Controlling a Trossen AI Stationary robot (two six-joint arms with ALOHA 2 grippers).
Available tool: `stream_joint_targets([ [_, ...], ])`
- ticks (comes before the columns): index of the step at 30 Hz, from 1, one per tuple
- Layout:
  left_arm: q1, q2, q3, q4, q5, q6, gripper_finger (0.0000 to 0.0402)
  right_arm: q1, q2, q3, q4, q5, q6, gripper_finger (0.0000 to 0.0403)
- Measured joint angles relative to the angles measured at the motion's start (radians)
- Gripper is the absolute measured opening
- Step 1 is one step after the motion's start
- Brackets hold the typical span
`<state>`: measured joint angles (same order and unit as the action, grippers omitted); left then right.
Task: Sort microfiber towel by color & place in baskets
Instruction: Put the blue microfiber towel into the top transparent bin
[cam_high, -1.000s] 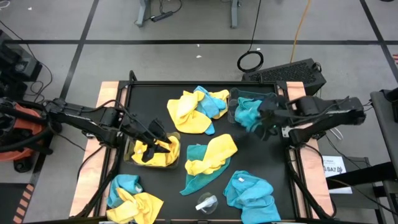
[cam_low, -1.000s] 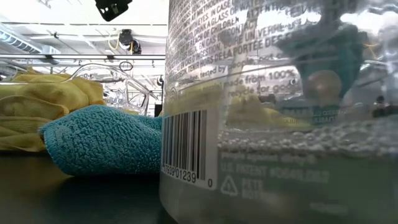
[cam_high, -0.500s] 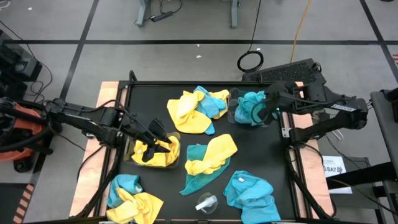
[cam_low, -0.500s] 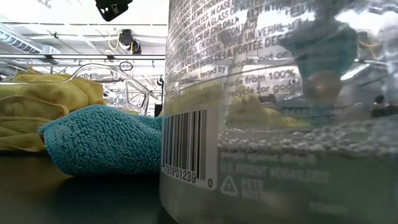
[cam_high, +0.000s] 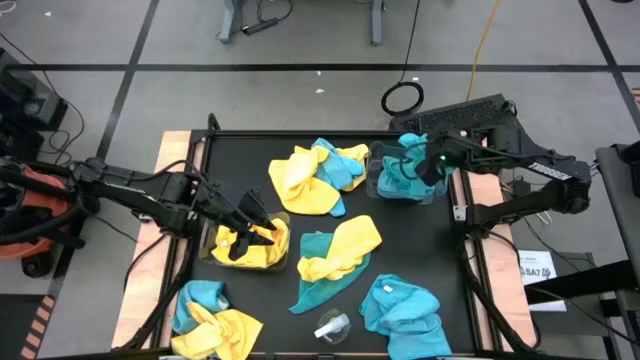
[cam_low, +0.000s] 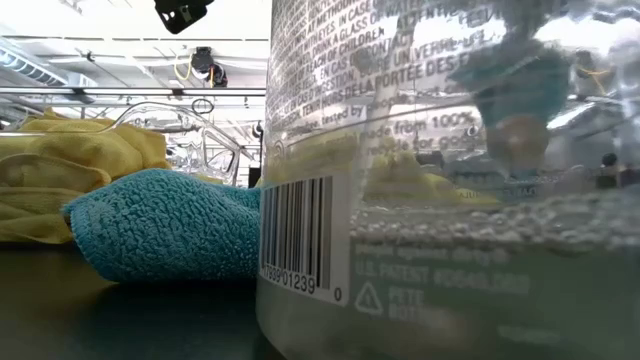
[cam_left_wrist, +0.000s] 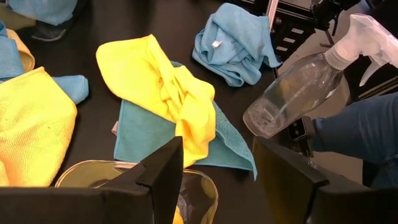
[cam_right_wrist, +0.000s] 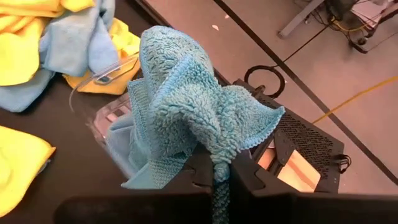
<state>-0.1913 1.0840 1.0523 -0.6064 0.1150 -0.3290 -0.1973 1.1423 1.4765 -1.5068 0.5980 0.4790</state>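
My right gripper (cam_high: 432, 165) is shut on a teal towel (cam_high: 410, 155) over the right clear basket (cam_high: 378, 172) at the far right, which holds more teal cloth (cam_right_wrist: 121, 140). My left gripper (cam_high: 255, 222) is open and empty (cam_left_wrist: 217, 155). It stands well above the left clear basket (cam_high: 212, 252), which holds yellow towels (cam_high: 262, 250). Loose towels lie on the black table: a yellow and teal pile (cam_high: 315, 175), a yellow towel on a teal one (cam_high: 335, 255), a teal one (cam_high: 400, 305), and a teal and yellow pile (cam_high: 210, 320). My right gripper pinches a bunched fold of the teal towel (cam_right_wrist: 217, 158) between its two fingers, with several layers gathered there. The rest of the towel (cam_right_wrist: 180, 93) spreads out in a loose bunch beyond the fingertips, over the right basket. I cannot tell whether its free end touches the cloth in the basket.
A clear spray bottle (cam_high: 330, 325) lies at the table's near edge and fills most of the low view (cam_low: 450, 180). It also shows in the left wrist view (cam_left_wrist: 298, 93), beside a person's blue sleeve (cam_left_wrist: 360, 124). A black case (cam_high: 470, 115) sits beyond the far right corner.
My right gripper has gone toward the table's far edge with the teal towel, staying shut on it. The towel has moved with it, from the near side of the right basket to over its far part.
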Motion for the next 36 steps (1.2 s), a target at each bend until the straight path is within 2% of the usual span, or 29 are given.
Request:
stream_joint_targets([
  [6, 0.000, 0.000, 0.000, 0.002, 0.000, 0.002, 0.0199, -0.062, 0.006, -0.071, 0.089, -0.076, -0.058, 0.0000],
  [20, 0.000, 0.000, 0.000, 0.002, -0.001, 0.003, 0.0199, -0.174, 0.007, -0.481, 0.425, -0.265, -0.077, 0.0001],
  [28, 0.000, 0.000, 0.000, 0.001, -0.001, 0.002, 0.0199, -0.245, 0.006, -0.656, 0.573, -0.297, -0.072, 0.0003],
  [36, 0.000, 0.000, 0.000, 0.001, -0.001, 0.002, 0.0199, -0.321, 0.006, -0.803, 0.707, -0.405, -0.065, 0.0003],
])
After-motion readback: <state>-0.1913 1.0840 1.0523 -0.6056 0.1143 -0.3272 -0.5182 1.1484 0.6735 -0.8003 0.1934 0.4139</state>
